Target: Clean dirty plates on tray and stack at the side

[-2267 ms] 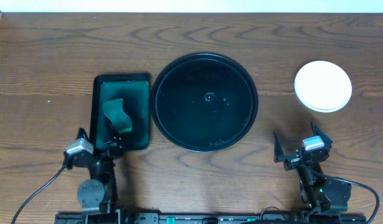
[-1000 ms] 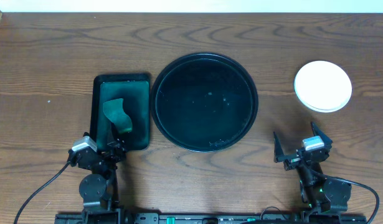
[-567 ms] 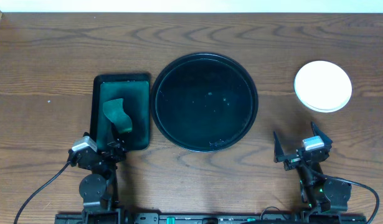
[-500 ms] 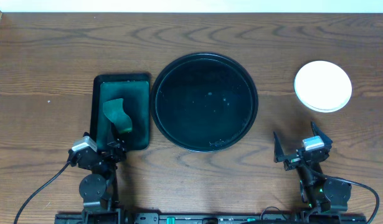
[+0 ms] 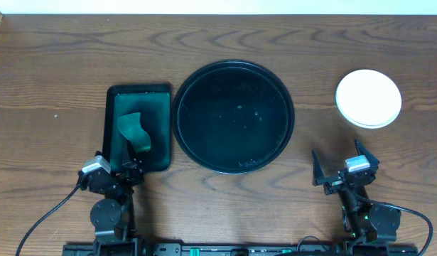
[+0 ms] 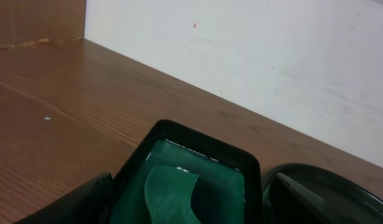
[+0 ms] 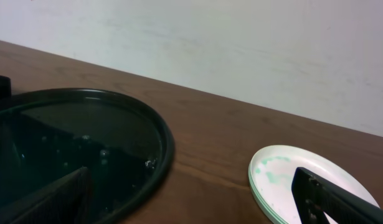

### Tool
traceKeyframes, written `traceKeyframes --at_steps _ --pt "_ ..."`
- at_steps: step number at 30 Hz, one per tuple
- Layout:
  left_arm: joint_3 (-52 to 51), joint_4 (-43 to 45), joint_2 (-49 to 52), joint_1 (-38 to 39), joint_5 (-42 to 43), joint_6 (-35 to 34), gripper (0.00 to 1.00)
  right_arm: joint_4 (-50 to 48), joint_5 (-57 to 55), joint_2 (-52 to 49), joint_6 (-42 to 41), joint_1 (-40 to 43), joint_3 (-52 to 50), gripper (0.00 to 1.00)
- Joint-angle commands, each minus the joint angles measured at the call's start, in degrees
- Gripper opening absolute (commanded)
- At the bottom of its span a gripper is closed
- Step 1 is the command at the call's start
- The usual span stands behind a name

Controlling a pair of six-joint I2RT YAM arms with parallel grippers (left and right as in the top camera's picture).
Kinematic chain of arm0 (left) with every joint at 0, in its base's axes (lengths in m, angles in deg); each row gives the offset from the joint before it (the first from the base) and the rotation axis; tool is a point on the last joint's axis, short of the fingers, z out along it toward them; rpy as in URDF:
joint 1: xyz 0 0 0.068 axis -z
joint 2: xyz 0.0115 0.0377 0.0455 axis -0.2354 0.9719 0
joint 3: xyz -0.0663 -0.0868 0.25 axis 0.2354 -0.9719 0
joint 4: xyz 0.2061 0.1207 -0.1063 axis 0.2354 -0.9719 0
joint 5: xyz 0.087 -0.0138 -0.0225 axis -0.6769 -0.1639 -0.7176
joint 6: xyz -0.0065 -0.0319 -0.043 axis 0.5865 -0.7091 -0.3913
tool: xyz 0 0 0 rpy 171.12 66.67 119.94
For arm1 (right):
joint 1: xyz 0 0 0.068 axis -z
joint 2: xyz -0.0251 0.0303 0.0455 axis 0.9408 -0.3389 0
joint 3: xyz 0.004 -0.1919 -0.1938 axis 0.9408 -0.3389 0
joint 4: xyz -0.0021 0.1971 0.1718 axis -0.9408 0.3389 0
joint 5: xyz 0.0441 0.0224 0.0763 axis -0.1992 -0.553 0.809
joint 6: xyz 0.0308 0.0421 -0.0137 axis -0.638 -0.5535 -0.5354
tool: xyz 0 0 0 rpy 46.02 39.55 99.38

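The large round black tray (image 5: 233,116) sits mid-table with only a few water specks inside; it also shows in the right wrist view (image 7: 85,149) and its rim shows in the left wrist view (image 6: 328,186). A white plate lies at the far right, with faint green smears (image 7: 284,180). My left gripper (image 5: 111,169) is open and empty at the near end of the green tray. My right gripper (image 5: 339,167) is open and empty near the front edge, below the plate.
A dark green rectangular tray (image 5: 160,96) left of the black tray holds a green cloth (image 5: 133,131), also in the left wrist view (image 6: 169,193). A white wall (image 7: 241,43) backs the table.
The left arm turned a little in place and then stayed still. The right arm, tray and plate have not moved.
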Motion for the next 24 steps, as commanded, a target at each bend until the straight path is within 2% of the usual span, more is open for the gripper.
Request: traceKeyframes --at_steps 1,24 --pt "-0.5 -3.0 -0.3 -0.3 -0.8 1.2 0.80 0.3 -0.3 0.4 0.6 0.2 -0.1 0.99" --pt "-0.5 -3.0 -0.3 -0.3 -0.8 1.1 0.80 0.3 -0.3 0.4 0.6 0.2 -0.1 0.99"
